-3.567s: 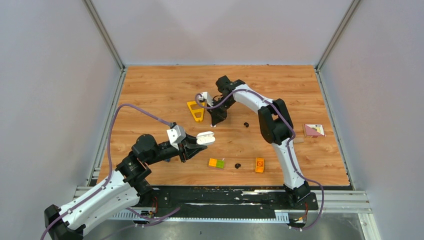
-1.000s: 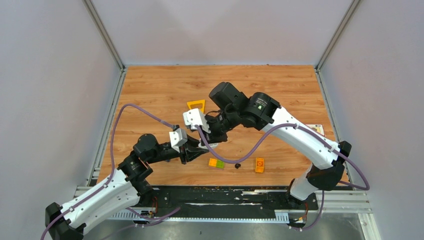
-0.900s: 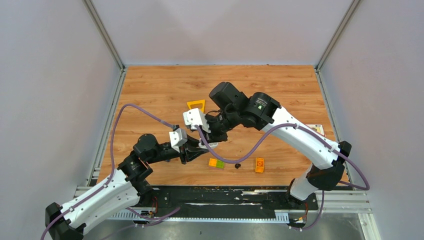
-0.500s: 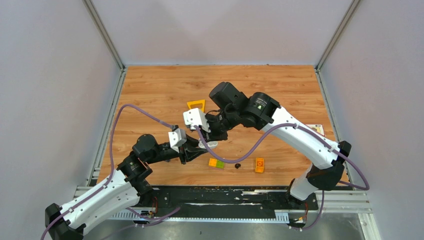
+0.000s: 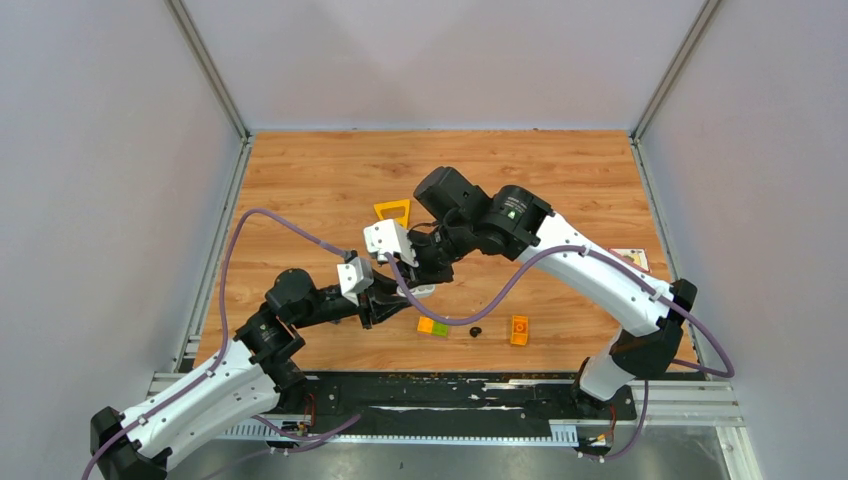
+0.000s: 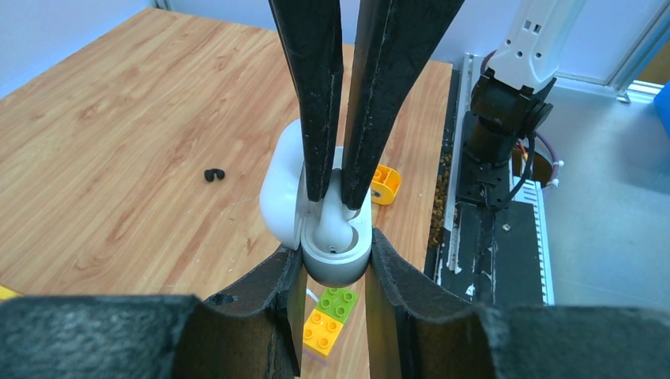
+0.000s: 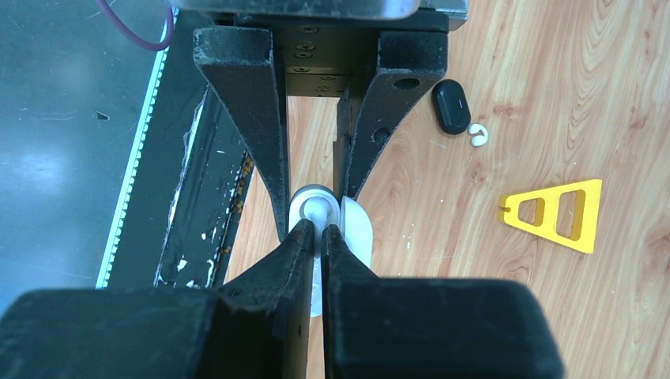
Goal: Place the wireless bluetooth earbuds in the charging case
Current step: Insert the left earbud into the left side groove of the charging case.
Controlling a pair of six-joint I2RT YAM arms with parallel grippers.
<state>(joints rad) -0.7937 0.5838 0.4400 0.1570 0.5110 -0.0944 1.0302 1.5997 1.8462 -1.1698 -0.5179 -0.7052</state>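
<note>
My left gripper (image 6: 336,254) is shut on the base of the white charging case (image 6: 338,260) and holds it above the table, its lid (image 6: 280,188) open to the left. My right gripper (image 7: 318,230) reaches down into the case, shut on a white earbud (image 6: 332,223) that sits in the case's well. The case also shows in the right wrist view (image 7: 357,229) and the top view (image 5: 426,291). One black earbud (image 5: 475,331) lies on the table between two bricks. Another black earbud (image 6: 213,174) lies farther out.
A yellow-green and orange brick (image 5: 433,326) lies under the held case and an orange brick (image 5: 519,330) right of it. A yellow triangle frame (image 5: 392,211) lies behind the grippers. A black oval piece (image 7: 451,106) and a tiny white bit (image 7: 477,136) lie near the left arm.
My right gripper has come from the far middle of the table to the case held by my left gripper. Over the last second it only shifted slightly left.
</note>
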